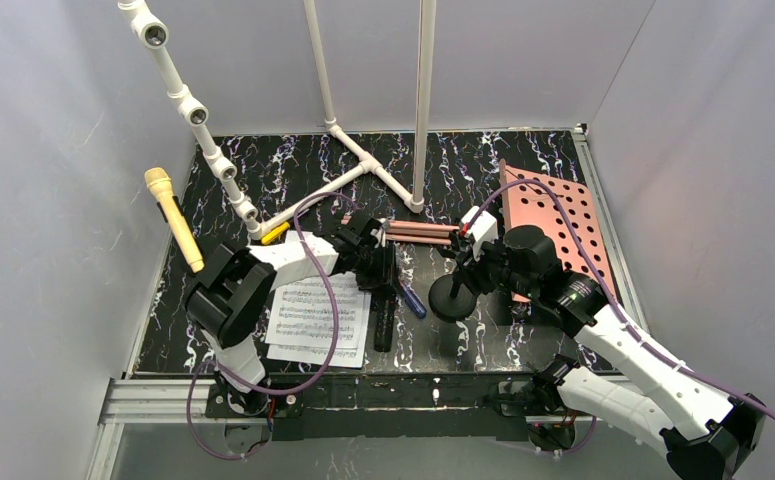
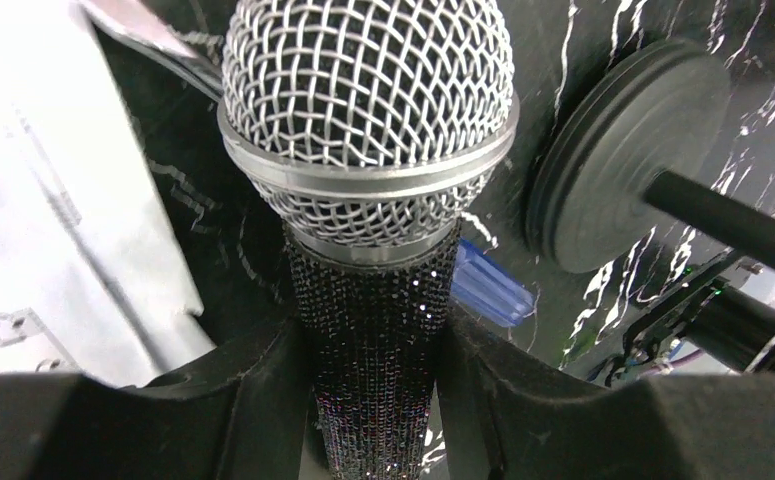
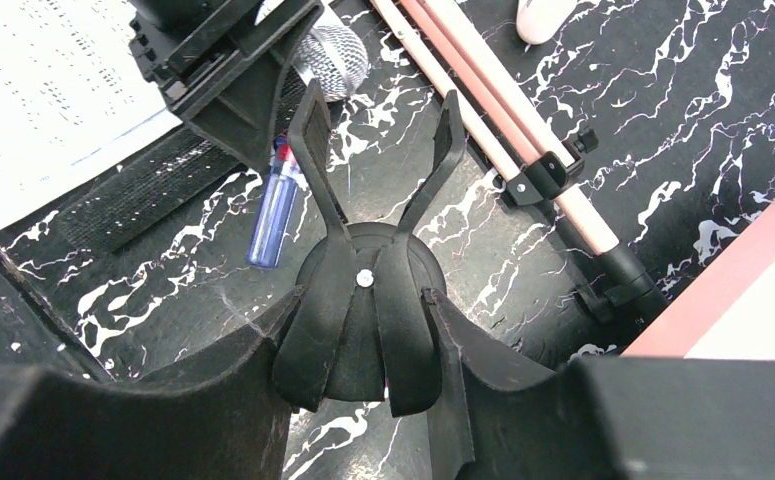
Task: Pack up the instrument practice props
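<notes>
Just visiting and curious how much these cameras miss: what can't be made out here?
- Sheet music: notes too small from the top camera, blurred in the left wrist view.
- Blue object: partly behind the microphone in the left wrist view, small elsewhere; unidentifiable.
- Pink board: near part covered by the right arm from above, cut by the edge in the right wrist view.
- Microphone stand: pole hidden beneath its own clip in the right wrist view.

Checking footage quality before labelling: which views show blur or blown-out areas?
Left wrist: the silver microphone mesh is sharp, but the sheet music is blown out and blurred. Right wrist: the mic clip is crisp, the near gripper fingers dark and soft. Top external: evenly lit and sharp.
</notes>
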Available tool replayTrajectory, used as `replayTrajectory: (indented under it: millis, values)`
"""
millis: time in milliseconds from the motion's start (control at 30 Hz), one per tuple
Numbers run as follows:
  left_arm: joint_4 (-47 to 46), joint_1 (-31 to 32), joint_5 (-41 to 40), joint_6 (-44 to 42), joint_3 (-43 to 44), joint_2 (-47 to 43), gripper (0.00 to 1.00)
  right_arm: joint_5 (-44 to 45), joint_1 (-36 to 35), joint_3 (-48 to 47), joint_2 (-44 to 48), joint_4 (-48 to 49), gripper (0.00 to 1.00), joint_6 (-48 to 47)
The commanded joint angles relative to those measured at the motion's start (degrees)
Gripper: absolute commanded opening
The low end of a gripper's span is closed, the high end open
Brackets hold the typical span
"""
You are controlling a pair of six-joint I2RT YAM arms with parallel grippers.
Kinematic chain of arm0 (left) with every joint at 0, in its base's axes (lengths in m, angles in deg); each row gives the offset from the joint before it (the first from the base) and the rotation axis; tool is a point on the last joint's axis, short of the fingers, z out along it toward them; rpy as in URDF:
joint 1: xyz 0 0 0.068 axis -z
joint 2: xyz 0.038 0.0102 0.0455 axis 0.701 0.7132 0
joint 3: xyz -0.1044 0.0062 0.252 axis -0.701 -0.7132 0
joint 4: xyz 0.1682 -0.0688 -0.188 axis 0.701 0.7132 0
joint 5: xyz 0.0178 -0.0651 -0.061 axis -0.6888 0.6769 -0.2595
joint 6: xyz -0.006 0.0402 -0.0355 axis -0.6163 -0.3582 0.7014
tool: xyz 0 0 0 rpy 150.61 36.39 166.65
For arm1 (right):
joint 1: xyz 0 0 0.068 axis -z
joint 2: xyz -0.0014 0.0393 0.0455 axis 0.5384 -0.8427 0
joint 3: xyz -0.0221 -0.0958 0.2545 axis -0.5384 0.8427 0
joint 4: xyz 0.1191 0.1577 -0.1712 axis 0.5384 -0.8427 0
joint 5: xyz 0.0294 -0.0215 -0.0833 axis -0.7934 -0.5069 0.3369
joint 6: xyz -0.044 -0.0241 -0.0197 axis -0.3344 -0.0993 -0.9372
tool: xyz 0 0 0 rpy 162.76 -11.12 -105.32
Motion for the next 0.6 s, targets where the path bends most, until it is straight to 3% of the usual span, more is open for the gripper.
replayTrajectory:
  millis: [0, 300, 567]
  values:
    - [-1.40, 0.05, 1.28, -1.22, 3.48, 3.90, 0.00, 0.92, 0.02, -0.25, 1.54, 5.24, 0.14, 0.40]
    - [-2.02, 0.61, 2.77, -3.01, 8.46, 3.97, 0.00, 0.96, 0.09, -0.43, 1.56, 4.92, 0.14, 0.45]
    - [-2.44, -1.49, -2.86, 0.06, 0.33, -2.57, 0.00, 2.79, 0.09, -0.33, 1.96, 5.19, 0.14, 0.52]
